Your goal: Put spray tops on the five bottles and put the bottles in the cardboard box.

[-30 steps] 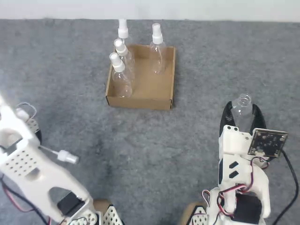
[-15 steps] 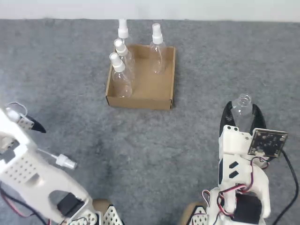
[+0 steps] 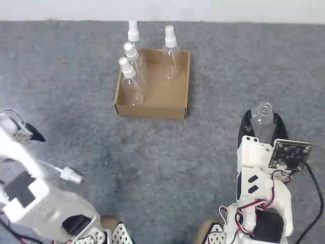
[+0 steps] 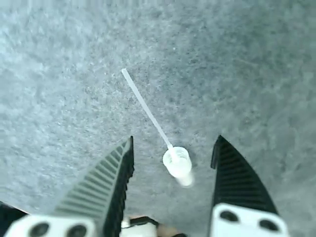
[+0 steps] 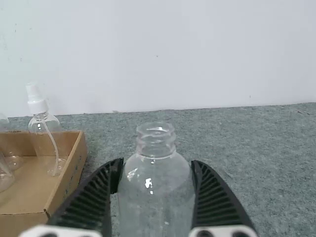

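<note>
High view: left fingers (image 3: 34, 135), spread, have shifted near the spray top (image 3: 71, 176); right fingers (image 3: 246, 124) still pinch the bottle (image 3: 264, 111).

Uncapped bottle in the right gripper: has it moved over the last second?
No. The uncapped bottle sits in the same spot relative to the cardboard box in the high view, clamped in the right gripper.

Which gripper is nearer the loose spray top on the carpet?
Left. The left gripper hangs open over the spray top, a finger on each side; the right gripper is far off, holding the uncapped bottle.
</note>
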Robot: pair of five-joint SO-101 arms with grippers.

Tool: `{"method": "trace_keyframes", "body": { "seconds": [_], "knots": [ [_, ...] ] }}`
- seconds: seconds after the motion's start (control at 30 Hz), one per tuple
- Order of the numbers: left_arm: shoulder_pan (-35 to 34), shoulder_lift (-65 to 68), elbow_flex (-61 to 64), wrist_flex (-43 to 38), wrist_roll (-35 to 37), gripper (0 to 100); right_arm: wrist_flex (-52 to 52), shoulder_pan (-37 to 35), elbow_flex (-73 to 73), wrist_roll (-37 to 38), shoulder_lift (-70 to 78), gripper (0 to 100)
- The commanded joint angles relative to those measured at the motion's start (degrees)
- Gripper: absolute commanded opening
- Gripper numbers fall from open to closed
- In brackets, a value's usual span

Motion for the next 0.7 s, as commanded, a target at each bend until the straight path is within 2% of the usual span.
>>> {"method": "trace_keyframes", "body": {
  "seconds": [0.0,0.13,0.3,0.47,0.67],
  "knots": [
    [1.0,-4.2,-0.3,1.8,-9.1,24,-1.1,-0.3,-0.6,1.1,-0.2,3.4],
    [2.0,-4.0,-0.2,1.1,-23.0,24,-1.1,-0.3,-0.6,1.1,-0.2,3.4],
    [3.3,-4.0,-0.2,-2.5,-36.1,24,-1.1,-0.3,-0.6,1.1,-0.2,3.4],
    [6.1,-4.0,2.0,-2.6,-53.3,24,-1.1,-0.3,-0.5,1.1,-0.2,3.4],
    [6.9,-4.5,2.8,-2.6,-70.0,24,-1.1,-0.3,-0.5,1.1,-0.2,3.4]
  ]
}}
